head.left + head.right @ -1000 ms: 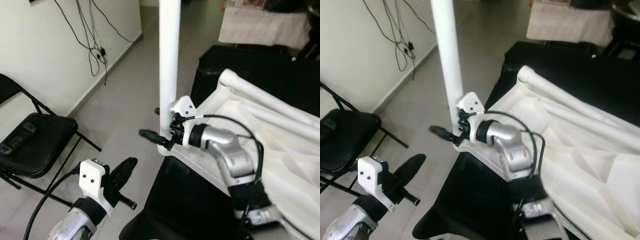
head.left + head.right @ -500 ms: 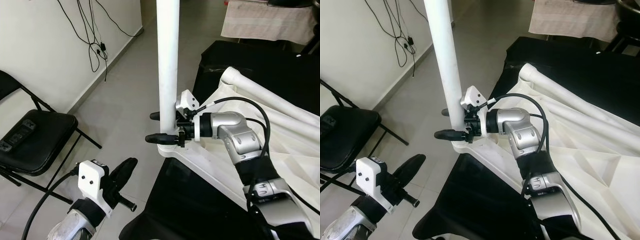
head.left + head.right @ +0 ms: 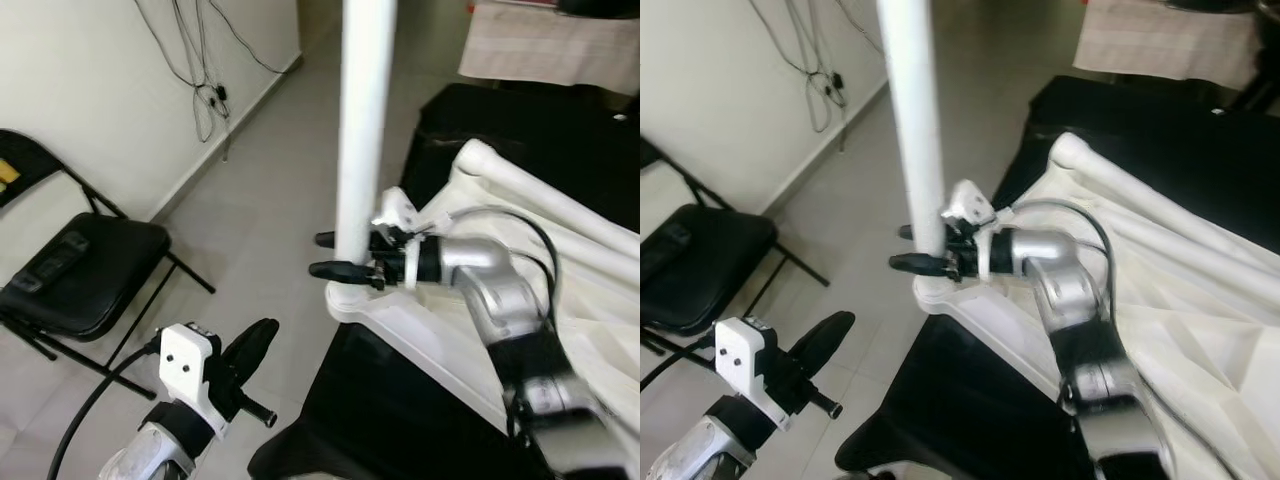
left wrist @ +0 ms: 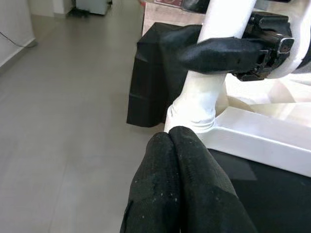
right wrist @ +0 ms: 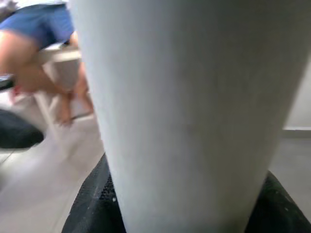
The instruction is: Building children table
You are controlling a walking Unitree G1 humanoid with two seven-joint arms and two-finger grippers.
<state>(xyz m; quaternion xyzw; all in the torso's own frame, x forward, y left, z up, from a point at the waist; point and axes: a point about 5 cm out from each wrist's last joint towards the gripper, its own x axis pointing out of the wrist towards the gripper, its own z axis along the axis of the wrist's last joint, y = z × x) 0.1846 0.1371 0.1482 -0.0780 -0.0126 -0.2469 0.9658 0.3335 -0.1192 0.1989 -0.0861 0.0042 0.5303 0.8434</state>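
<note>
The upturned white desk [image 3: 560, 250] is seen at 3 o'clock, lying over black furniture [image 3: 400, 420]. Its upright white leg [image 3: 362, 130] is seated in a corner socket [image 3: 350, 298] near the centre. The right tool [image 3: 335, 255] is clamped around the leg just above the socket, one finger on each side. A black folding chair [image 3: 80, 275] is placed at 9 o'clock by the wall. The left tool [image 3: 252, 345] is held at 7 o'clock, fingers pressed together and holding nothing.
</note>
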